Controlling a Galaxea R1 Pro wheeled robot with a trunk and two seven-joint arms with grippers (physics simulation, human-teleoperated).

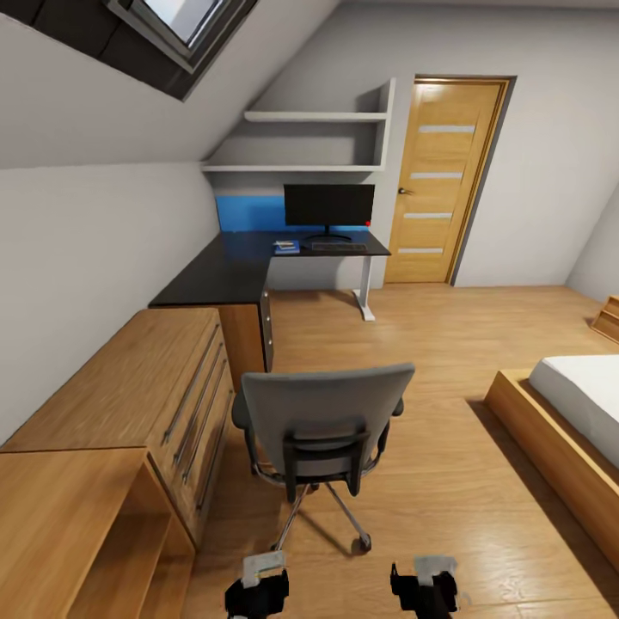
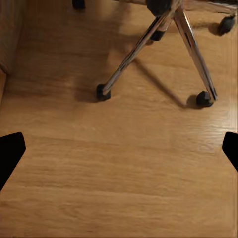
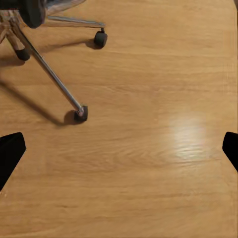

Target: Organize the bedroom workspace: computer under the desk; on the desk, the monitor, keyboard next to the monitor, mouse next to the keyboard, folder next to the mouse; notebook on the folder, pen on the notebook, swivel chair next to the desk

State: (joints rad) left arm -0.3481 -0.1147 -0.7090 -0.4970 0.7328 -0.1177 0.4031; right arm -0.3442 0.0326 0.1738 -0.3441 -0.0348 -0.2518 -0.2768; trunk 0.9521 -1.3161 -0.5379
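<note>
The swivel chair [image 1: 322, 421] stands on the floor just ahead of me with its grey back toward me, hiding the seat. Its chrome legs and casters [image 2: 102, 91] [image 3: 81, 114] lie beyond both open grippers. Across the room, the black-topped desk [image 1: 232, 271] carries the monitor [image 1: 328, 206], the keyboard [image 1: 338, 247] in front of it, and a blue folder [image 1: 286, 249] left of the keyboard with a pale notebook [image 1: 284, 245] on it. Mouse and pen are too small to tell; the computer is out of view. My left gripper [image 1: 256, 593] [image 2: 120, 153] and right gripper [image 1: 424, 591] [image 3: 120, 153] hang low, holding nothing.
A low wooden dresser [image 1: 112, 395] lines the left wall up to the desk's drawer unit [image 1: 265, 331]. A bed [image 1: 567, 413] in a wooden frame stands at the right. A wooden door [image 1: 443, 180] and wall shelves [image 1: 318, 142] are at the back. Wood floor runs between chair and desk.
</note>
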